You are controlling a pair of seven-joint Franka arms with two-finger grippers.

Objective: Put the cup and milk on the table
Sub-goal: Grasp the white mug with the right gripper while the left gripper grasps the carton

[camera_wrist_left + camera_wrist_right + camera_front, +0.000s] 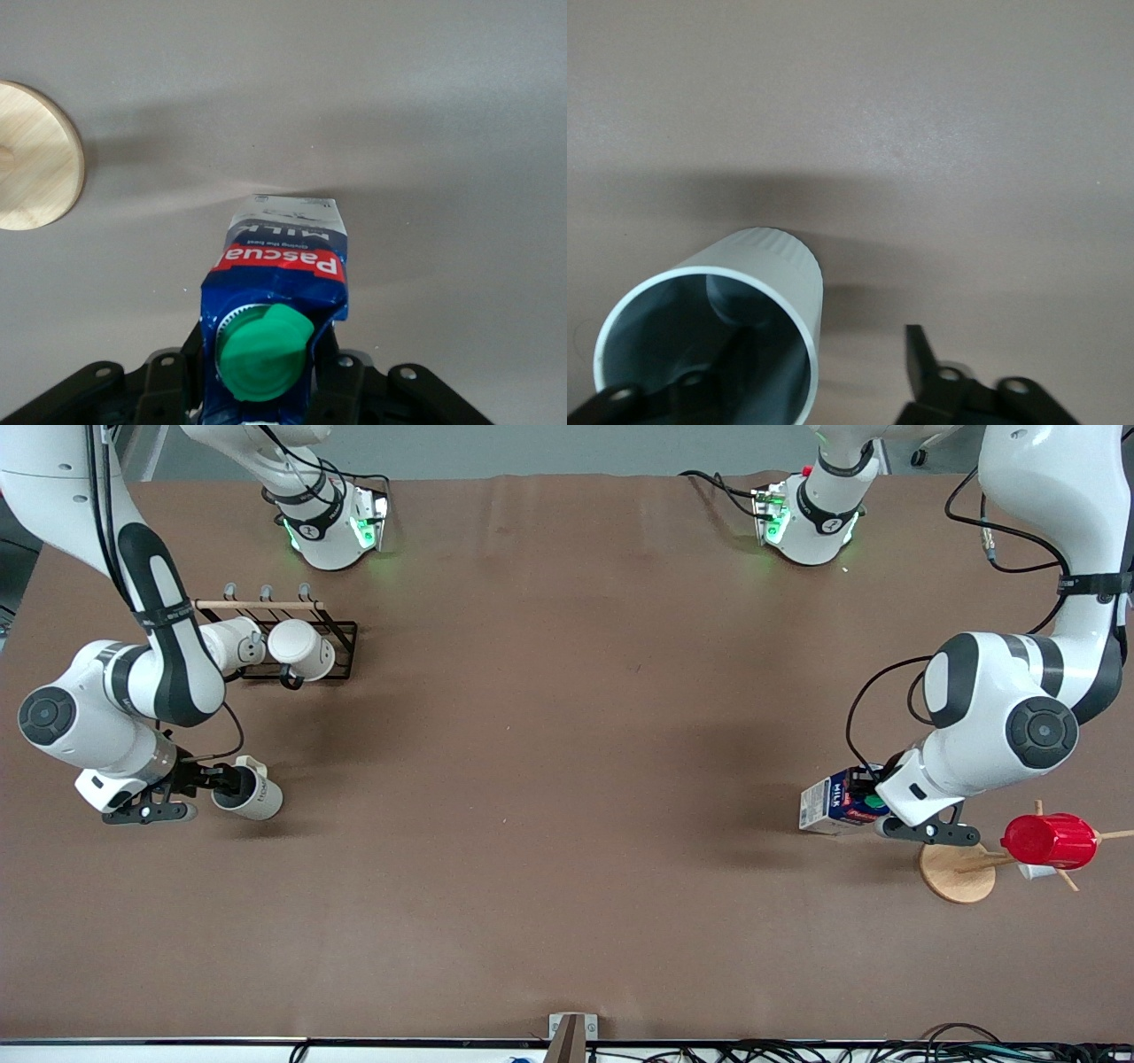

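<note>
Close on each load squarely while its base bears on the worktop (567,779), then lift: the right gripper (217,782), fingers still open around the rim, is closing on the standing cup (251,793), while the left gripper (873,793), fingers around the milk (837,802), is still closing on it near the wooden stand (957,872).

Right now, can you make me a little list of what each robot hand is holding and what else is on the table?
right gripper: closing on the cup, one finger inside it, cup standing on the table near the right arm's end
left gripper: still closing on the milk at its top by the green cap, milk standing on the table near the left arm's end
rack: black wire, holds two white mugs
wooden stand: round base, carries a red cup, beside the milk
</note>
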